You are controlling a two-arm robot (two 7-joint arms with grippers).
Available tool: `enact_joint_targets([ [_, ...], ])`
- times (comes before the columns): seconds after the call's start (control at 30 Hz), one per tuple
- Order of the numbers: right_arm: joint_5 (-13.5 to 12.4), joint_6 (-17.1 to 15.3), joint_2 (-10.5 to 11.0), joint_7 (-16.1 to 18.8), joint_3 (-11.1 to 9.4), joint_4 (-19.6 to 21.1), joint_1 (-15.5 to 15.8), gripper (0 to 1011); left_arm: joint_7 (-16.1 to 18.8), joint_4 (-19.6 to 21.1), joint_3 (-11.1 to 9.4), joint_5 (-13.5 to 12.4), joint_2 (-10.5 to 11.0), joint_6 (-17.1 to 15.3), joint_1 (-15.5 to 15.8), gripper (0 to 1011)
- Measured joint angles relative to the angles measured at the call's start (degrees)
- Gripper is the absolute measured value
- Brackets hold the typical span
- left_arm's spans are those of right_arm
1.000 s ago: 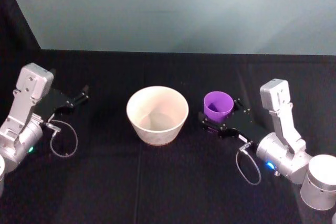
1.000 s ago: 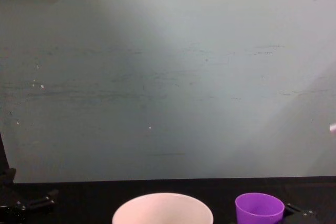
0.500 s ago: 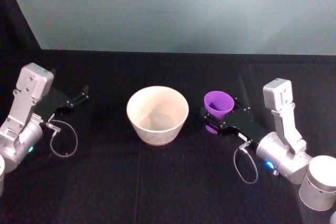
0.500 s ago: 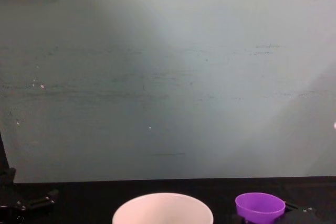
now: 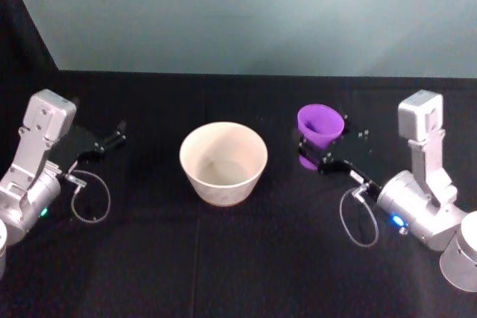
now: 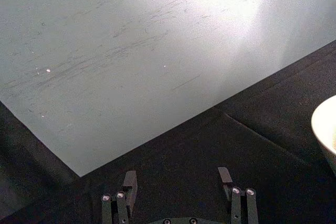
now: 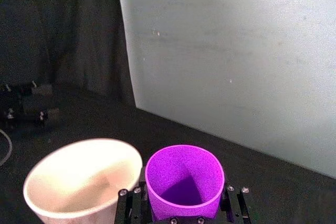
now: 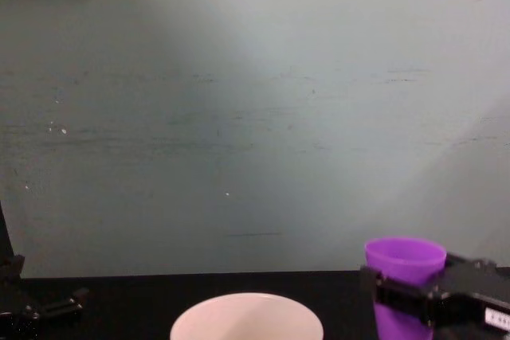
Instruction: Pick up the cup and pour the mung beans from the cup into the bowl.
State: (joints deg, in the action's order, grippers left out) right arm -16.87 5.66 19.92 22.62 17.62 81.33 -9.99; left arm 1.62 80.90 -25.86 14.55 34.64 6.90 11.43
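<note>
**Task status**

1. Pick-up: judged complete. The right gripper (image 7: 182, 199) is clamped on the cup (image 5: 320, 124), one finger on each side of the middle of the wall. The cup hangs clear of the table (image 5: 223, 258). The head view shows its lower part below the finger, and the chest view shows its rim above the rim of the bowl (image 5: 223, 184).
2. Transfer: not yet done. In the head view the cup lies at 3 o'clock of the bowl, near it but not over it. Dark table shows between the two rims.
3. Pour: not yet done. The bowl interior shows pale and smooth, with no heap in it. The beans cannot be made out in the cup either: the inside of the cup shows only purple, partly in shadow, in the right wrist view.

Remaining, as judged: carry the cup toward 9 o'clock until its rim stands over the bowl, then tip it.

**Cup orientation**

- Long axis: close to vertical. The chest view shows the sides tapering straight down from a level rim.
- Mouth: points up. The narrow base is at the bottom, below the fingers.
- No tilt toward the bowl is evident.

**Left arm**

The left gripper (image 6: 177, 179) is idle at 9 o'clock of the bowl, well apart from it and low over the table. Its fingers stand apart with nothing between them.
</note>
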Motion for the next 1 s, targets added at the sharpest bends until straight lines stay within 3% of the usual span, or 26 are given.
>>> enact_joint_targets([
  [0.23, -0.5, -1.1, 0.5, -0.3, -1.1, 3.5, 0.6, 729, 0.0, 0.0, 0.0, 0.0, 0.0, 0.0, 0.0, 1000],
  [1.0, -0.6, -1.3, 0.6, -0.5, -1.1, 3.8, 0.5, 729, 0.0, 0.0, 0.0, 0.0, 0.0, 0.0, 0.0, 1000],
])
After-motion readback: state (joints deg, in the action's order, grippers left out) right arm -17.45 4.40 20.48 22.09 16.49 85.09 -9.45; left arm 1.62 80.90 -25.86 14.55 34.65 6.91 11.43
